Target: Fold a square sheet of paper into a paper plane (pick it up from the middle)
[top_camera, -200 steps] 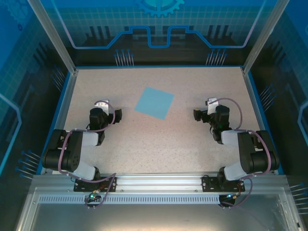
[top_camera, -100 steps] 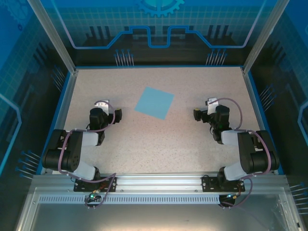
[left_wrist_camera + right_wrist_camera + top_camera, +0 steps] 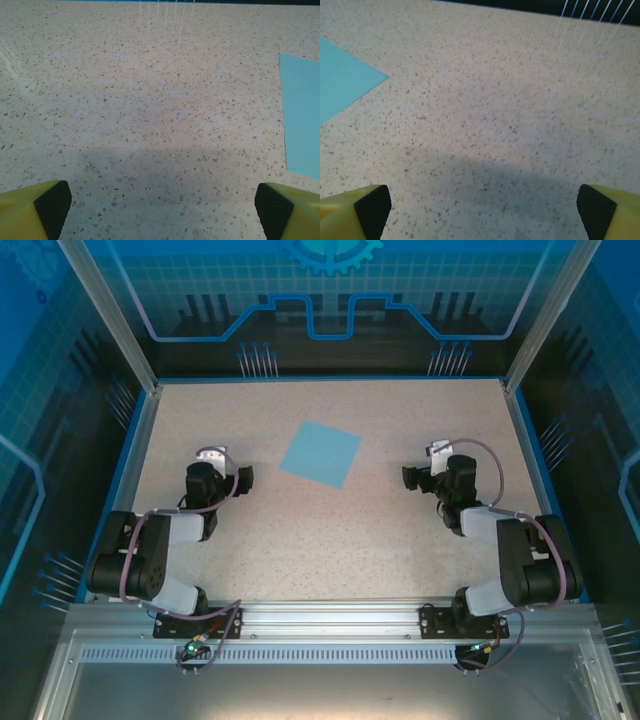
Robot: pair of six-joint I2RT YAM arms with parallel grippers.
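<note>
Plainly, nothing of the folding is showing as done yet. The square sheet of paper is lying flat on the speckled table, turned like a diamond, a little far of centre and between the two arms. No crease, lifted corner or fold is showing on it.

Left gripper is sitting left of the sheet, near it but apart, with its fingers spread wide and gripping nothing. In the left wrist view its pads are standing at the two bottom corners with bare table between them, and the sheet's edge is lying off to the right.

Right gripper is sitting right of the sheet, likewise apart, fingers spread wide with nothing between them. In the right wrist view one corner of the sheet is poking in at the left.

Judgement: the task is sitting at its very start. Everything is waiting to be done: reaching in, lifting the sheet from its middle, making each fold and pressing the creases into a pointed dart.
</note>
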